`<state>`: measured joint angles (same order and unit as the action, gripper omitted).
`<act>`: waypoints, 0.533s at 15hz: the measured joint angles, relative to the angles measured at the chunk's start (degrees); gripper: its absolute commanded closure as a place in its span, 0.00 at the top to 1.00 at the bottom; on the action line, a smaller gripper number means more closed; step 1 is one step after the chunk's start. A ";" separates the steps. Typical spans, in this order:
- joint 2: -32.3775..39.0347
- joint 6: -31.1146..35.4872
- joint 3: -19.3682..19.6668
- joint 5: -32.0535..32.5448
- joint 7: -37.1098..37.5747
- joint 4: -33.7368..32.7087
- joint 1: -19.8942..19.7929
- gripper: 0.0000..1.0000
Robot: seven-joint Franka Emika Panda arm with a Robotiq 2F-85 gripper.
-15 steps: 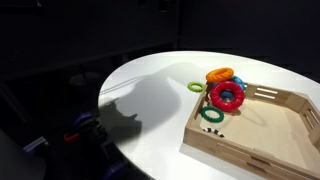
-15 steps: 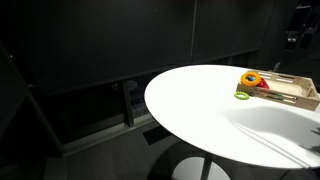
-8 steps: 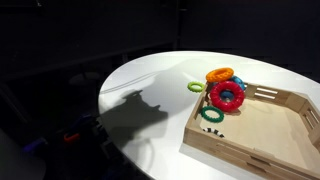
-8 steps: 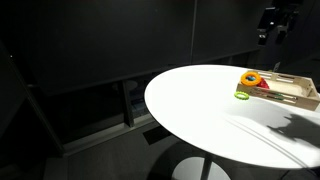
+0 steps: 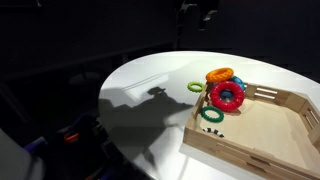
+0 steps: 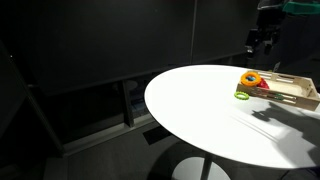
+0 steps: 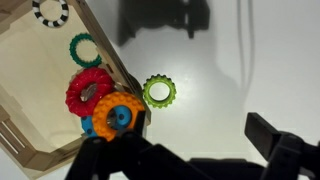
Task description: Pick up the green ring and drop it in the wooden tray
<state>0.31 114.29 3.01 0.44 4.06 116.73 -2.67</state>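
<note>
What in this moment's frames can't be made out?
Tool: exterior view, dark on the black background, cut by the top edge; its opening is unreadable there.
Pale wooden tray: exterior view, cut off by the right edge.
Blue ring: wrist view, mostly hidden under the orange toothed ring.
Small lime-green plastic ring: exterior view, too small for detail.
Black-and-white ring: wrist view, cut by the top edge.
</note>
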 measured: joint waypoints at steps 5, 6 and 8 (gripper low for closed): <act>4.16 2.03 0.55 1.22 -0.14 -0.02 -0.43 1.00; 4.45 2.03 0.58 1.22 -0.22 -0.05 -0.51 1.00; 4.50 2.03 0.58 1.22 -0.25 -0.15 -0.53 1.00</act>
<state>4.81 116.32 3.59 1.66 3.81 116.58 -3.21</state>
